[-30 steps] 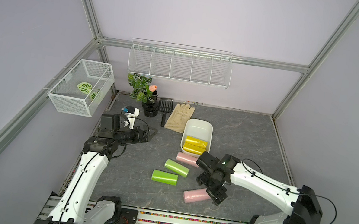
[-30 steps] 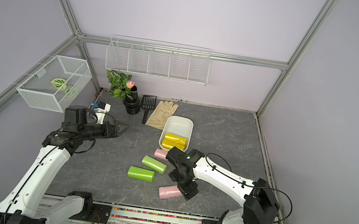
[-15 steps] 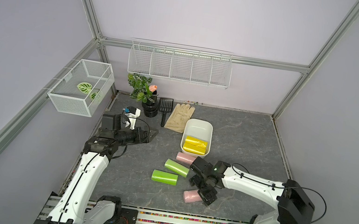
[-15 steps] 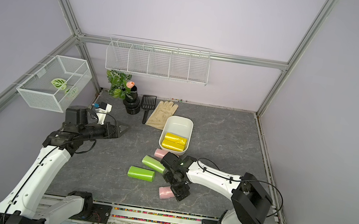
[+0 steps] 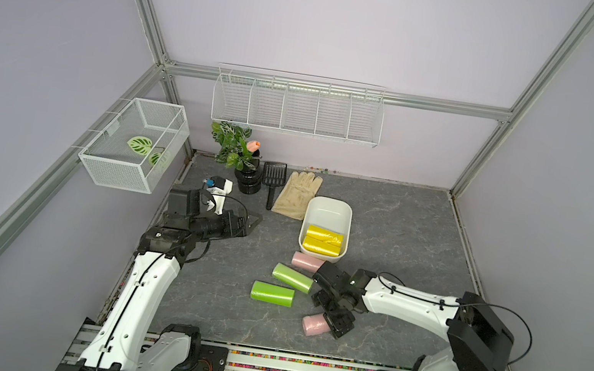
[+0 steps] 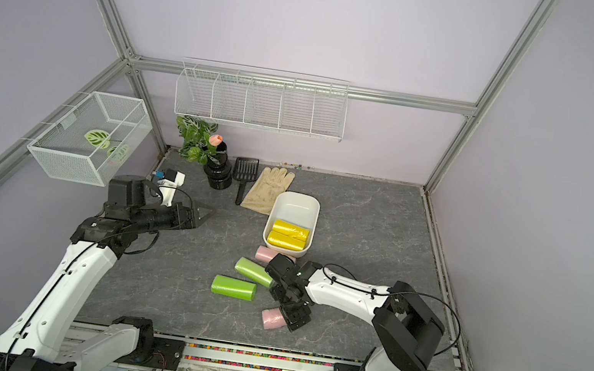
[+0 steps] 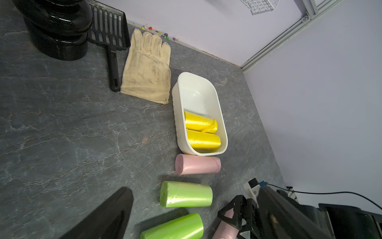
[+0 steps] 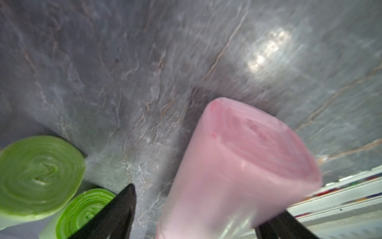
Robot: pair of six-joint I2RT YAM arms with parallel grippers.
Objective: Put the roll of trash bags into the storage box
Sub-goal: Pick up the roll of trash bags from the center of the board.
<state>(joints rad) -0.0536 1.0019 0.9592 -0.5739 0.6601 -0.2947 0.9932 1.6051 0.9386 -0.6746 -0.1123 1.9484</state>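
- My right gripper (image 5: 335, 321) has dropped over the soft pink cylindrical roll of trash bags (image 5: 311, 326), the roll lying farthest out from the near short end of the plain white plastic storage box (image 5: 330, 200).
- Its fingers (image 8: 115, 217), wider a second ago, now straddle the roll. They stand apart with a gap showing on one side in the right wrist view, so nothing is clamped yet.
- The roll lies on the grey marbled tabletop (image 5: 401, 231) about where it lay a second ago, unlifted.
- Inside the box, two yellow plastic rolls (image 5: 322, 241) fill the near end and the far half is bare.
- A second pink roll (image 5: 306, 262) lies just outside that near end, with two lime-green rolls (image 5: 292, 277) a little farther out.
- My left gripper (image 5: 249, 223) hangs well off the box's long side, fingers spread wide as before.
- My read: the squeeze comes next, then the lift and the carry to the box's bare half.
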